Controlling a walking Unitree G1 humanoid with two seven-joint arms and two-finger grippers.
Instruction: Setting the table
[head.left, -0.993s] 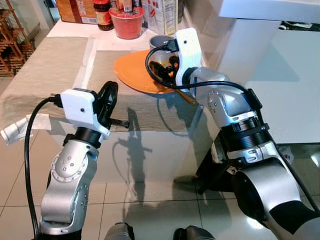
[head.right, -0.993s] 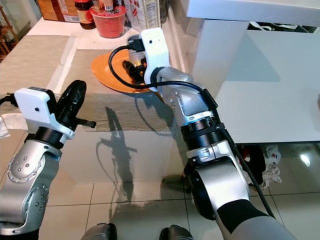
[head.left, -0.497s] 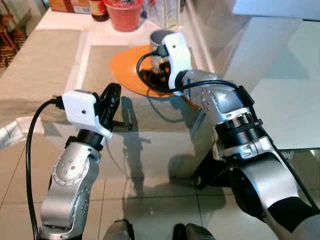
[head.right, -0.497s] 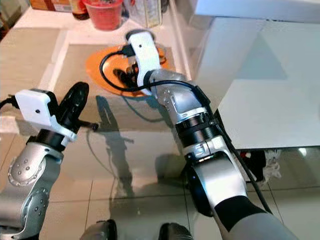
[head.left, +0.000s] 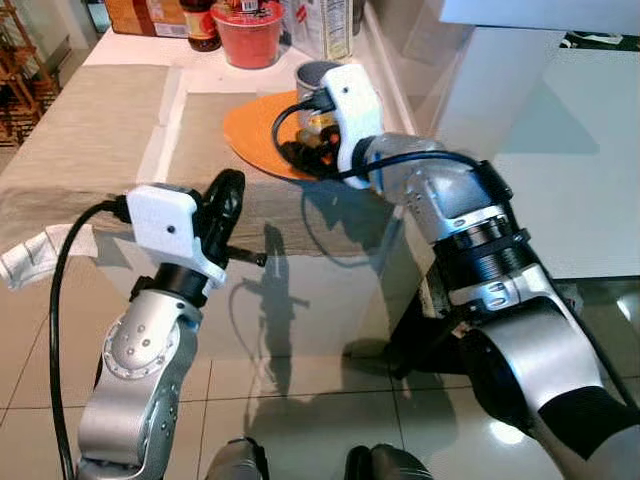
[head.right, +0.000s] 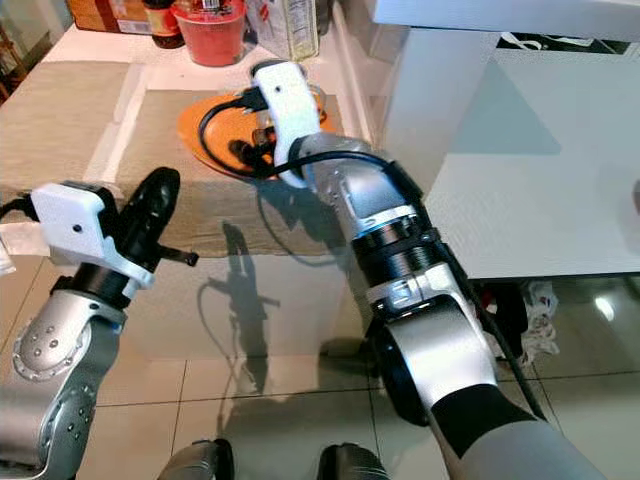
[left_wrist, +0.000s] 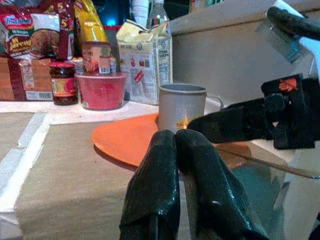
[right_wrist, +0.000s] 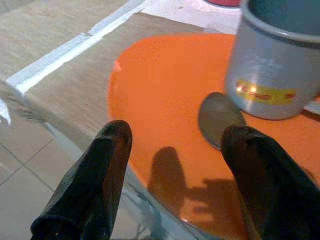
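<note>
Right hand (head.right: 262, 140) over orange plate (head.right: 205, 132), left hand (head.right: 150, 215) raised

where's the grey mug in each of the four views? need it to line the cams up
Left eye view: grey mug at top centre, on the orange plate, partly behind the right wrist housing.
Right eye view: a sliver of it by the housing, too hidden to point at.
Left wrist view: centre, beyond the shut left gripper.
Right wrist view: upper right, spoon in front.
Shared landmark: orange plate.
</note>
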